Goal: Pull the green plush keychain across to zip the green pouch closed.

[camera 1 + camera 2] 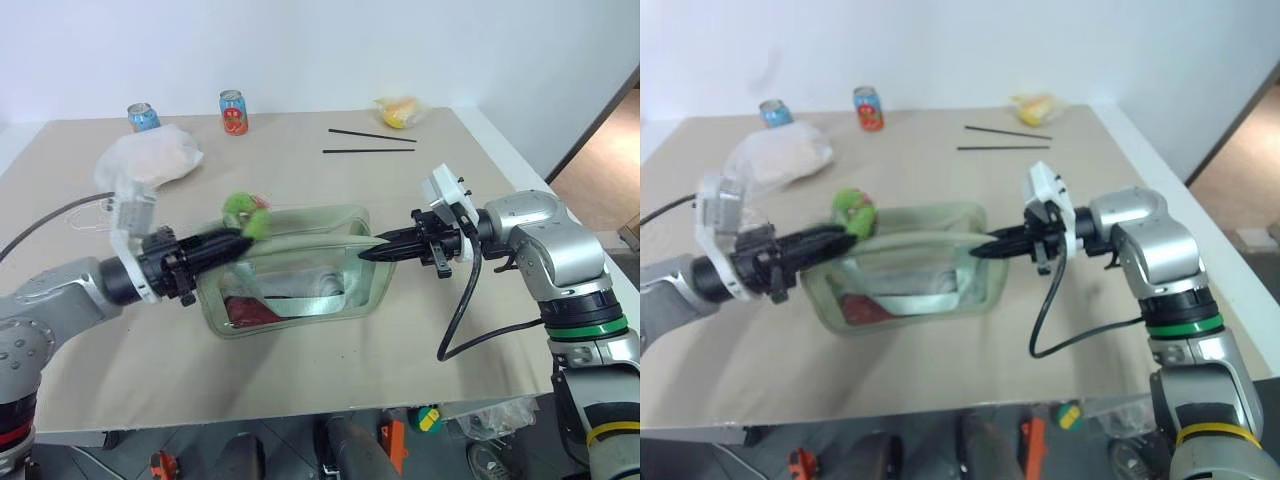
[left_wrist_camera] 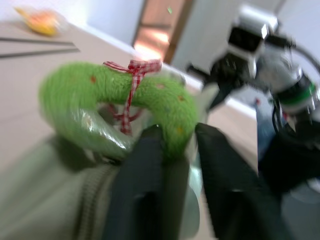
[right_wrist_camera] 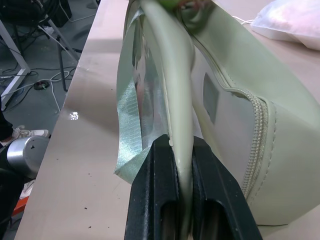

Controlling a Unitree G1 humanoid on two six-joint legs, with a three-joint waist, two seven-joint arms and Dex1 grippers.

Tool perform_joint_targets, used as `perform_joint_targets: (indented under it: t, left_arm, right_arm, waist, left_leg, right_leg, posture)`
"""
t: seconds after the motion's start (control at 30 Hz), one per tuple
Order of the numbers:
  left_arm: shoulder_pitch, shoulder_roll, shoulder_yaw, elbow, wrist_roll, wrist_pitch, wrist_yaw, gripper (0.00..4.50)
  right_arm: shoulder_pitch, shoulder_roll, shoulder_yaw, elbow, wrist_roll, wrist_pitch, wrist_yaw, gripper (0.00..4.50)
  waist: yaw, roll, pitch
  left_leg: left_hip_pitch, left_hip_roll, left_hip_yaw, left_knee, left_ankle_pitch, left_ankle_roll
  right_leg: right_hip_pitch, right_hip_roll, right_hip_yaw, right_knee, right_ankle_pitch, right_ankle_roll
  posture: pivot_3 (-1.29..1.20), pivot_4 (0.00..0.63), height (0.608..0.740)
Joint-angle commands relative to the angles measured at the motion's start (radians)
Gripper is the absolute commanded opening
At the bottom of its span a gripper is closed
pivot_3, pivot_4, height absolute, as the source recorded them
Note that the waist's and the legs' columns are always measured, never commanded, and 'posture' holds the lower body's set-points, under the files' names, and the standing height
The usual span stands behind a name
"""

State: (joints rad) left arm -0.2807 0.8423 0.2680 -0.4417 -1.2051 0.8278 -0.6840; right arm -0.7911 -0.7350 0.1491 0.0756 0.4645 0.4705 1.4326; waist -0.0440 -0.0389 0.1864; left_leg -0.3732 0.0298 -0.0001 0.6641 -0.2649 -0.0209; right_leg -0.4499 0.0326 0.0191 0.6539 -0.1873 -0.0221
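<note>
The green pouch (image 1: pixel 330 225) lies mid-table with its clear panel up and red items inside. At its left top corner sits the green plush keychain (image 1: pixel 243 212), curled, with a red-and-white cord (image 2: pixel 131 85) tied round it. My left gripper (image 1: pixel 238 240) reaches in level from the left and is opening at one end of the green plush keychain (image 2: pixel 170 107), which sits between its fingers (image 2: pixel 145 175). My right gripper (image 1: pixel 368 252) comes from the right and is shut on the pale strap (image 3: pixel 181 120) at the right end of the green pouch (image 3: pixel 235 115).
At the back of the table stand a blue can (image 1: pixel 143 117) and a red can (image 1: pixel 233 112). A white plastic bag (image 1: pixel 150 158) lies back left, a yellow item in plastic (image 1: pixel 400 110) back right, and two black sticks (image 1: pixel 368 151) in front of it. The table's front edge (image 1: pixel 300 415) is near.
</note>
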Motion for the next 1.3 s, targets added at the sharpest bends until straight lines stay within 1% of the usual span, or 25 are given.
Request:
perform_joint_targets:
  t: [0.03, 0.07, 0.1, 0.17, 0.3, 0.43, 0.57, 0.63, 0.7, 0.8, 0.87, 1.0, 1.17, 1.2, 1.23, 1.3]
  left_arm:
    - [-0.012, 0.031, -0.018, -0.003, 0.054, -0.003, -0.055, 2.73]
    - [-0.013, 0.035, -0.017, -0.003, 0.062, -0.003, -0.067, 3.12]
    - [-0.012, 0.039, -0.012, -0.003, 0.07, -0.004, -0.074, 3.37]
    - [-0.008, 0.047, 0.009, -0.001, 0.082, -0.005, -0.08, 4.06]
    - [0.024, 0.074, 0.111, 0.009, 0.056, 0.0, -0.095, 4.06]
    - [0.06, 0.09, 0.257, 0.005, -0.029, 0.018, -0.087, 4.06]
    - [0.123, 0.097, 0.349, -0.037, -0.1, 0.042, -0.08, 4.06]
    - [0.196, 0.105, 0.389, -0.065, -0.095, 0.058, -0.092, 4.06]
    - [0.291, 0.113, 0.419, -0.085, -0.05, 0.064, -0.127, 4.06]
    - [0.415, 0.121, 0.405, -0.078, 0.08, 0.024, -0.173, 4.06]
    - [0.44, 0.109, 0.384, -0.067, 0.11, 0.013, -0.176, 4.06]
    - [0.434, 0.07, 0.318, -0.065, 0.139, -0.008, -0.171, 4.06]
    - [0.348, 0.017, 0.232, -0.042, 0.145, -0.028, -0.144, 4.06]
    - [0.33, 0.004, 0.219, -0.037, 0.143, -0.029, -0.136, 3.67]
    - [0.306, -0.014, 0.208, -0.029, 0.13, -0.028, -0.128, 3.55]
    - [0.255, -0.048, 0.19, -0.021, 0.117, -0.035, -0.107, 2.91]
  right_arm:
    - [-0.003, -0.015, -0.048, -0.038, 0.012, -0.001, -0.012, 0.0]
    - [0.0, -0.016, -0.049, -0.04, 0.014, 0.0, -0.013, 0.0]
    - [0.002, -0.017, -0.049, -0.043, 0.014, 0.0, -0.015, 0.0]
    - [0.005, -0.017, -0.05, -0.046, 0.017, 0.002, -0.018, 0.0]
    - [0.006, -0.016, -0.05, -0.047, 0.02, 0.004, -0.022, 0.0]
    - [0.006, -0.014, -0.049, -0.043, 0.02, 0.002, -0.02, 0.0]
    - [0.001, -0.008, -0.045, -0.035, 0.018, -0.002, -0.016, 0.0]
    - [-0.002, -0.005, -0.042, -0.031, 0.015, -0.005, -0.014, 0.0]
    - [-0.005, -0.003, -0.042, -0.028, 0.014, -0.007, -0.011, 0.0]
    - [-0.008, -0.001, -0.04, -0.025, 0.014, -0.009, -0.006, 0.0]
    - [-0.012, 0.002, -0.038, -0.021, 0.012, -0.01, -0.005, 0.0]
    - [-0.015, 0.003, -0.037, -0.021, 0.012, -0.009, -0.004, 0.0]
    - [-0.008, -0.01, -0.046, -0.035, 0.015, 0.001, -0.008, 0.0]
    - [-0.005, -0.012, -0.047, -0.038, 0.015, 0.002, -0.01, 0.0]
    - [-0.002, -0.014, -0.048, -0.042, 0.017, 0.004, -0.012, 0.0]
    - [0.004, -0.018, -0.052, -0.05, 0.02, 0.008, -0.014, 0.0]
  waist:
    - [0.0, 0.0, 0.0]
    - [0.0, 0.0, 0.0]
    - [0.0, 0.0, 0.0]
    - [0.0, 0.0, 0.0]
    - [-0.001, 0.0, 0.0]
    - [-0.001, 0.0, 0.0]
    - [-0.001, 0.0, 0.0]
    - [-0.001, 0.0, 0.0]
    - [-0.003, 0.0, 0.0]
    - [-0.002, 0.0, 0.0]
    - [-0.001, 0.0, 0.0]
    - [0.0, 0.0, 0.0]
    - [0.0, 0.0, 0.0]
    - [0.0, 0.0, 0.0]
    - [0.0, 0.0, 0.0]
    - [0.0, 0.0, 0.0]
  left_leg:
    - [0.0, 0.0, 0.0, 0.0, 0.0, 0.0]
    - [0.0, 0.0, 0.0, 0.0, 0.0, 0.0]
    - [0.001, 0.0, 0.0, 0.0, 0.0, 0.0]
    - [0.001, 0.0, 0.0, 0.001, 0.0, 0.0]
    - [0.001, 0.0, 0.0, 0.001, 0.0, 0.0]
    - [0.001, 0.001, 0.0, 0.0, 0.0, 0.0]
    - [0.0, 0.001, 0.0, 0.0, 0.0, 0.0]
    - [0.0, 0.0, 0.001, 0.001, 0.0, 0.0]
    - [0.001, 0.0, 0.002, 0.0, 0.0, 0.0]
    - [0.001, 0.001, 0.001, 0.0, 0.0, 0.0]
    - [0.001, 0.001, 0.0, 0.0, 0.0, 0.0]
    - [0.001, 0.001, 0.0, 0.0, 0.0, 0.0]
    - [0.0, 0.001, 0.0, -0.001, 0.0, 0.0]
    - [0.0, 0.001, 0.0, -0.001, 0.0, 0.0]
    - [0.0, 0.001, 0.0, -0.001, 0.0, 0.0]
    - [0.0, 0.001, 0.001, 0.0, 0.0, 0.0]
  right_leg:
    - [0.0, 0.0, 0.0, 0.0, 0.0, 0.0]
    - [0.0, 0.0, 0.0, 0.0, 0.0, 0.0]
    - [0.001, 0.0, 0.0, 0.0, 0.0, 0.0]
    - [0.001, 0.0, 0.0, 0.0, 0.0, 0.001]
    - [0.001, 0.0, 0.0, 0.0, 0.0, 0.001]
    - [0.0, 0.0, 0.0, 0.0, 0.0, 0.0]
    - [0.0, -0.001, 0.0, 0.0, 0.0, 0.0]
    - [0.0, -0.001, 0.0, 0.0, 0.0, 0.0]
    - [0.0, -0.001, 0.001, 0.0, 0.0, 0.0]
    - [-0.001, -0.001, 0.0, 0.0, 0.0, 0.0]
    - [-0.001, 0.0, -0.001, 0.0, -0.001, -0.001]
    - [-0.001, 0.0, -0.001, 0.0, -0.001, -0.001]
    - [-0.001, 0.0, -0.001, 0.0, 0.0, -0.001]
    - [-0.001, 0.0, -0.001, 0.0, 0.0, -0.001]
    - [-0.001, 0.0, 0.0, 0.0, 0.0, -0.001]
    - [-0.001, -0.001, 0.0, 0.0, 0.0, -0.001]
  posture:
    - [0.0, 0.15, 0.74]
    - [0.0, 0.15, 0.74]
    - [0.0, 0.15, 0.74]
    - [0.0, 0.15, 0.74]
    - [0.0, 0.15, 0.74]
    - [0.0, 0.15, 0.74]
    - [0.0, 0.15, 0.74]
    - [0.0, 0.15, 0.74]
    - [0.0, 0.15, 0.74]
    - [0.0, 0.15, 0.74]
    - [0.0, 0.15, 0.74]
    - [0.0, 0.15, 0.74]
    - [0.0, 0.15, 0.74]
    - [0.0, 0.15, 0.74]
    - [0.0, 0.15, 0.74]
    - [0.0, 0.15, 0.74]
